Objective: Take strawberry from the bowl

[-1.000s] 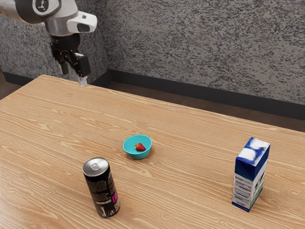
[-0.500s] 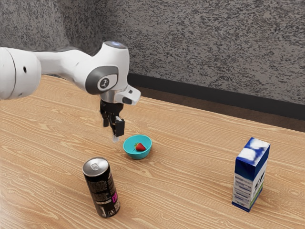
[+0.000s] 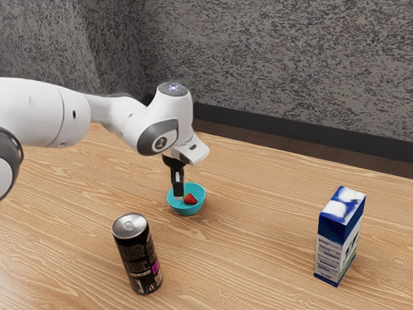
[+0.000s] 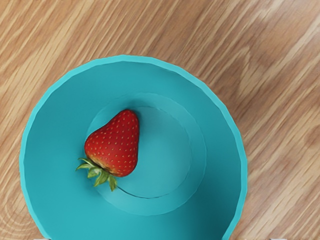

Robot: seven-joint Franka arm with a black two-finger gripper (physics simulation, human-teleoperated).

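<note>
Wood-grain table (image 3: pixel 258 219), white Franka arm (image 3: pixel 48 113), black two-finger gripper (image 3: pixel 179 195) with fingers spread wide, over the turquoise bowl's (image 3: pixel 188 210) edge, red strawberry (image 4: pixel 115 145) lying in the bowl, just beside the gripper toward the exterior view's right.

Your exterior view: mottled grey wall (image 3: pixel 277 58), twelve o'clock, cornering toward eleven; dark baseboard (image 3: pixel 290 127), brown floor (image 3: pixel 290 145) strip beneath; wood-grained table (image 3: pixel 245 271) spreading toward six o'clock.
</note>
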